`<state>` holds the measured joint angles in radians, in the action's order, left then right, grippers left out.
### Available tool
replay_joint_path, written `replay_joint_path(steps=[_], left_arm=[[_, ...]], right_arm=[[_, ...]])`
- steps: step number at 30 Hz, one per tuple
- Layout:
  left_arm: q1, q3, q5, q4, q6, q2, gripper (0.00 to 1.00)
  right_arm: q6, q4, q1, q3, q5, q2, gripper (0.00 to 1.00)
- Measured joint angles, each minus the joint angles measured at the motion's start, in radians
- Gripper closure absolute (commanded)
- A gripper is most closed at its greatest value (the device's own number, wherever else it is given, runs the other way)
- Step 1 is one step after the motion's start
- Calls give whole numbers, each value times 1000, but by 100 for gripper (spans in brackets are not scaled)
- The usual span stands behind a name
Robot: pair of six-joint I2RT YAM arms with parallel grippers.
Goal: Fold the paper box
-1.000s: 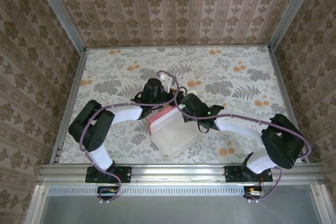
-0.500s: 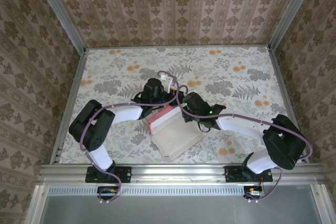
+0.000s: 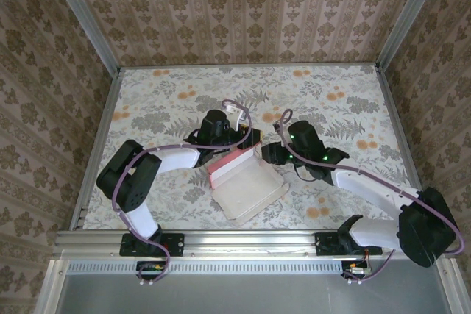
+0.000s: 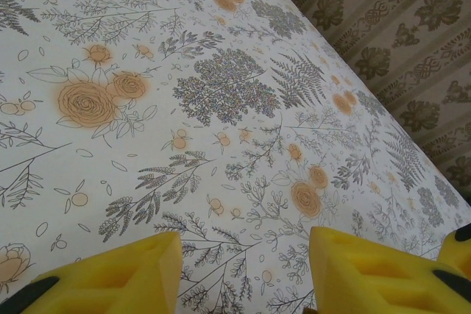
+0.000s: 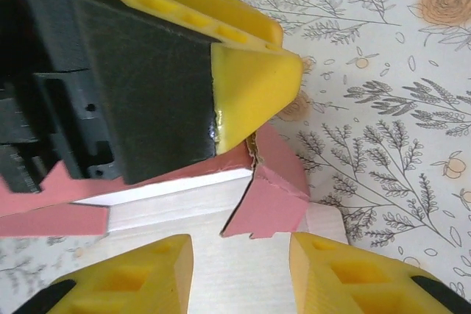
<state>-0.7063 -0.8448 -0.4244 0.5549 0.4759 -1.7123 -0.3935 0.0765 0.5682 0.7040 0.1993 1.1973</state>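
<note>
The paper box lies mid-table with its pale inner side up. Its pink back wall stands raised along the far-left edge. My left gripper hangs at that wall's far end, jaws apart. In the left wrist view the left gripper has only tablecloth between its yellow fingers. One of its fingers rests against the wall's outer side in the right wrist view. My right gripper is open just right of the box corner. Below the right gripper are a pink corner flap and the pale panel.
The floral tablecloth stretches free to the back and right. Patterned walls enclose the table on three sides. A metal rail runs along the near edge by the arm bases.
My right gripper has opened and drawn back to the right, away from the box's corner. The left arm and the raised pink wall have stayed put.
</note>
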Motion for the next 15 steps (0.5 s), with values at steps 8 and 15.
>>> replay_joint_path(steps=[8,15], left_arm=[[0,0,-3,0,-1,0,53],[0,0,-7,0,-1,0,54]], right_arm=[[0,-101,-81,-111,135,-17,19],[-10,-129,-140,-138,152,-110,0]])
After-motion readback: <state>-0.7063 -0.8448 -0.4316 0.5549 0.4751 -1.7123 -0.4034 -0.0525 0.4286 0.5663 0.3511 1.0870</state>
